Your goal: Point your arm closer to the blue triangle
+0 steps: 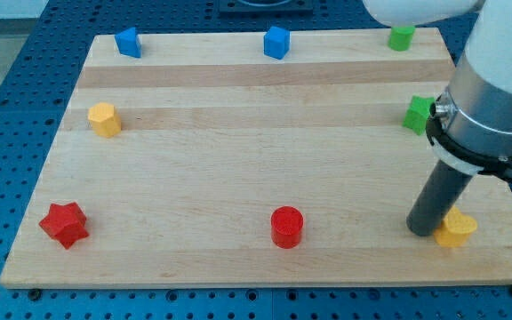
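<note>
The blue triangle sits at the board's top left corner. My tip rests on the board near the bottom right, far from the blue triangle. It stands just left of a yellow block, touching or nearly touching it. A second blue block sits at the top middle.
A green block is at the top right. A green star lies at the right edge, partly behind the arm. A yellow block sits at the left, a red star at the bottom left and a red cylinder at the bottom middle.
</note>
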`<state>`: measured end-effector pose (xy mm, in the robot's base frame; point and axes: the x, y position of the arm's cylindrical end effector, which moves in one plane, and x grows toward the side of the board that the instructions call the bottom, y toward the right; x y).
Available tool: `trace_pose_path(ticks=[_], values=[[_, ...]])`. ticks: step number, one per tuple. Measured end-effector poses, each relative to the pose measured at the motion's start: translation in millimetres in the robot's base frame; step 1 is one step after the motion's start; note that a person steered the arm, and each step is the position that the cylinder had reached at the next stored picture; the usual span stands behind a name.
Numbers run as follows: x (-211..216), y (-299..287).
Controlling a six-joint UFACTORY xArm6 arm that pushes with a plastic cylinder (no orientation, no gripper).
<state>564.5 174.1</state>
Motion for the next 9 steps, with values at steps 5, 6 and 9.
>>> trace_pose_path(ticks=[5, 6, 9], values=[[-69, -61], [-90, -44], [-135, 93]])
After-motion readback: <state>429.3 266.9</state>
